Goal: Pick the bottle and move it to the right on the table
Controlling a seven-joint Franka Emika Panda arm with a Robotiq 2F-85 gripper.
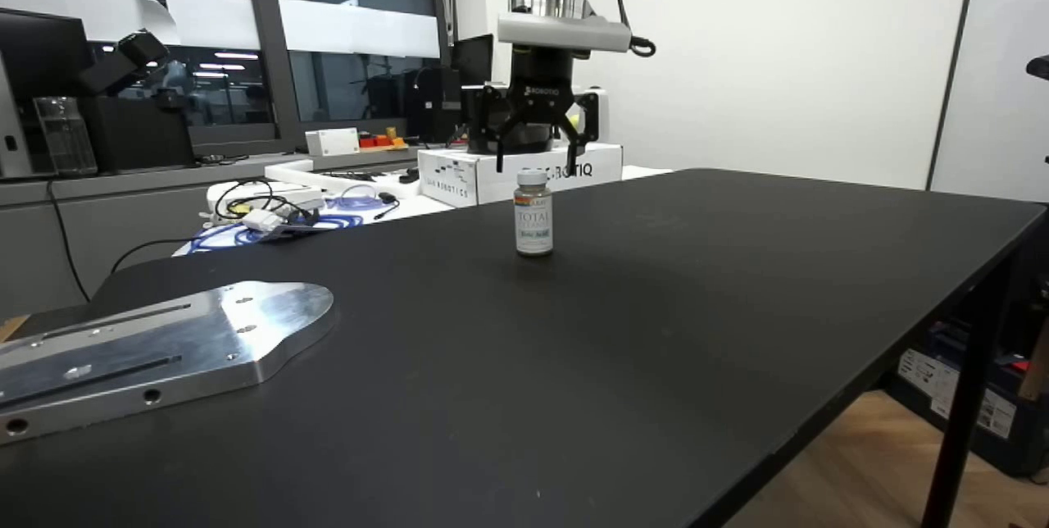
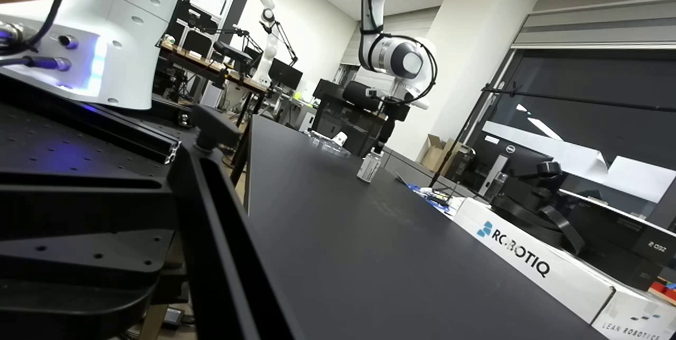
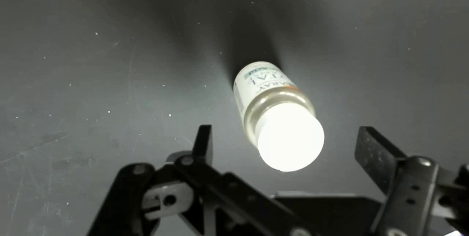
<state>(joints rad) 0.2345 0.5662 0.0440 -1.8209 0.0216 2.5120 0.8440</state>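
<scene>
1. Hovering near bottle (image 1: pixel 533 216) with tool (image 1: pixel 535 159) spread wide, gripping nothing
2. Seeing bottle standing upright on desk (image 1: pixel 656 364), untouched
3. Apparently just starting, leaving grasp, lift, rightward move and release undone

The matte black table (image 1: pixel 623 380) is seen in both exterior views. In an exterior view, the bottle (image 1: pixel 533 220) is stood upright on it near mid-frame, and a slotted metal plate (image 1: pixel 168 341) is laid at lower left, cut off by the frame's edge. In the wrist view, the table is scratched at lower left and dotted with pale specks (image 3: pixel 170 115).
</scene>
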